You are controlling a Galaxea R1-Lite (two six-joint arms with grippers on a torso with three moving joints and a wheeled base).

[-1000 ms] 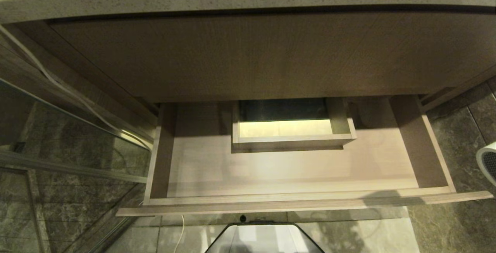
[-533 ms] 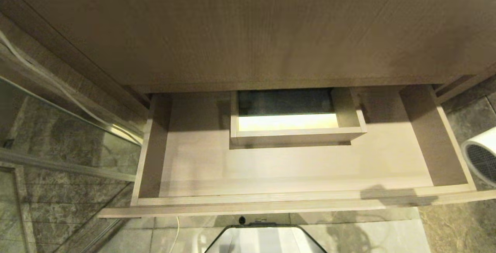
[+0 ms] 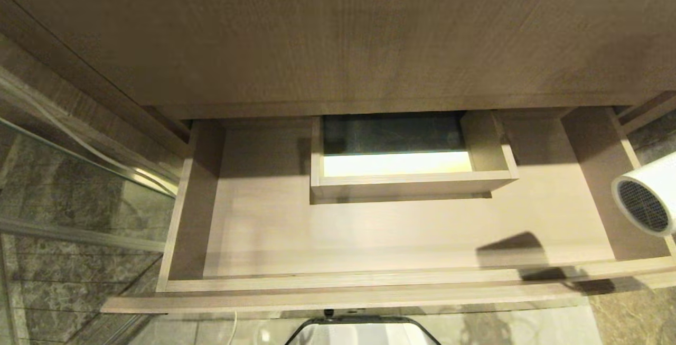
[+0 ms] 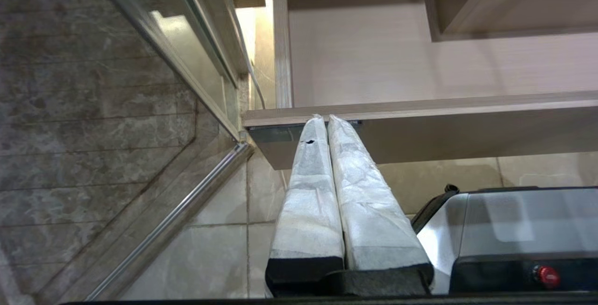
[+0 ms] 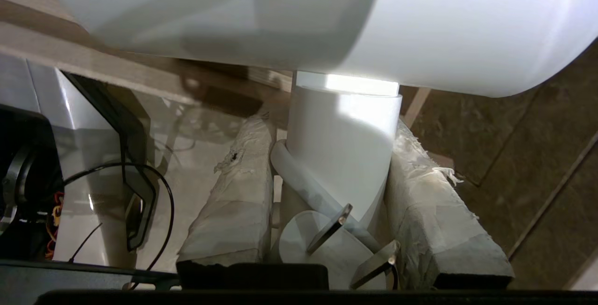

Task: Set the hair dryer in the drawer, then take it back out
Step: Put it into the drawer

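The drawer (image 3: pixel 369 282) stands pulled out, wide and shallow, its floor bare around a boxed cut-out (image 3: pixel 406 181) at the middle back. The white hair dryer (image 3: pixel 647 197) hangs at the right edge of the head view over the drawer's right wall, its dark mesh end facing me. In the right wrist view my right gripper (image 5: pixel 332 127) is shut on the hair dryer's handle (image 5: pixel 343 155), with the barrel (image 5: pixel 444 24) above and the plug's metal prongs (image 5: pixel 327 230) by the palm. My left gripper (image 4: pixel 327 118) is shut and empty, just below the drawer's front (image 4: pixel 420 109).
The vanity's wood front (image 3: pixel 338 33) overhangs the drawer's back. A glass shower door with a metal frame (image 3: pixel 79 176) stands at the left. My base (image 3: pixel 364 332) sits under the drawer front. Dark stone tiles (image 3: pixel 634 318) lie at the right.
The head camera has sunk and tilted, so the countertop edge has left the picture. The hair dryer has come in from the right edge and now hangs over the drawer's right wall.
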